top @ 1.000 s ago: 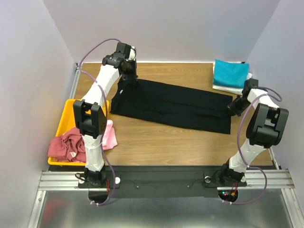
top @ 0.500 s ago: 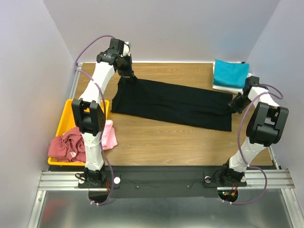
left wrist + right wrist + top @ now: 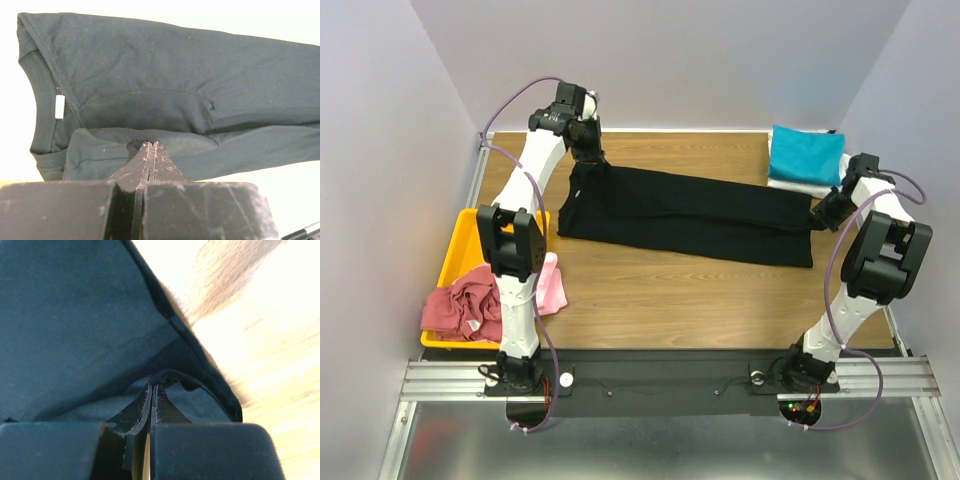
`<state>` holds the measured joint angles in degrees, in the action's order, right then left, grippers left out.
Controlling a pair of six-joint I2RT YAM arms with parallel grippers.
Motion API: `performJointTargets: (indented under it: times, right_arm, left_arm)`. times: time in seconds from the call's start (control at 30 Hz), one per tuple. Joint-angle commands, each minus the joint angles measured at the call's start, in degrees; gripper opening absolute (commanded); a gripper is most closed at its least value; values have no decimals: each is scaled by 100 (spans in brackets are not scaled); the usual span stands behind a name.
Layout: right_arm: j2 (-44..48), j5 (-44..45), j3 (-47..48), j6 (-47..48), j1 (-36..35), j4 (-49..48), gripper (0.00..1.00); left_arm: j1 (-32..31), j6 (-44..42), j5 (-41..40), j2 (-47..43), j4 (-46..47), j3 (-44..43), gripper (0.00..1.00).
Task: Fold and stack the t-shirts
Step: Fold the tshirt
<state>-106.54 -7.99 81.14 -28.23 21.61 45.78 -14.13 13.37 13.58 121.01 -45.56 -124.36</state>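
Note:
The large black t-shirt (image 3: 685,215) lies stretched across the wooden table (image 3: 670,290), folded lengthwise. My left gripper (image 3: 592,160) is shut on its far left edge near the collar; the left wrist view shows the pinched cloth (image 3: 150,135) and the white neck label (image 3: 59,106). My right gripper (image 3: 817,212) is shut on the shirt's right end, with the hem bunched at the tips (image 3: 170,385). A folded teal t-shirt (image 3: 805,152) lies on a white t-shirt (image 3: 820,186) at the back right. A pink t-shirt (image 3: 552,285) and a dusty red t-shirt (image 3: 465,305) lie at the left.
A yellow plastic tray (image 3: 460,245) stands at the table's left edge, holding the red shirt with the pink one draped over its rim. White walls close in the left, back and right. A metal rail (image 3: 670,375) runs along the near edge.
The right gripper has moved a little toward the back of the table with the black shirt, the left one has hardly moved. The shirt is about as long as before, its right end shifted slightly toward the back.

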Motion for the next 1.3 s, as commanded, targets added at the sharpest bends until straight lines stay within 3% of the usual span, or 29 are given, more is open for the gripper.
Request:
performJointTargets:
  times: [0.0,0.53,0.8,0.87,0.9,1.0,1.07,1.27]
  right_arm:
    - [-358,-45,314,151,72,-139,0]
    - [-807,8,956,107,72,-157,0]
    - [-1202,122,1403,-7,72,-263,2]
    - [-1299,113,1632,-33,72,-254,13]
    - [-1282,113,1763,-51,72,-271,34]
    - [-1159,175,1914,-69,72,-333,52]
    - [-923,245,1940,-16,72,-455,61]
    - [-140,71,1634,282,72,-886,77]
  left_arm:
    - [24,-53,39,45,12,-309,0]
    - [86,43,144,441,135,-651,0]
    - [174,430,505,757,732,-985,0]
    - [209,544,487,819,794,-1038,10]
    - [244,623,400,854,820,-1047,30]
    - [288,746,-21,775,864,-1021,72]
    - [332,755,-224,618,943,-977,89]
    - [323,764,-541,-233,1365,-47,93]
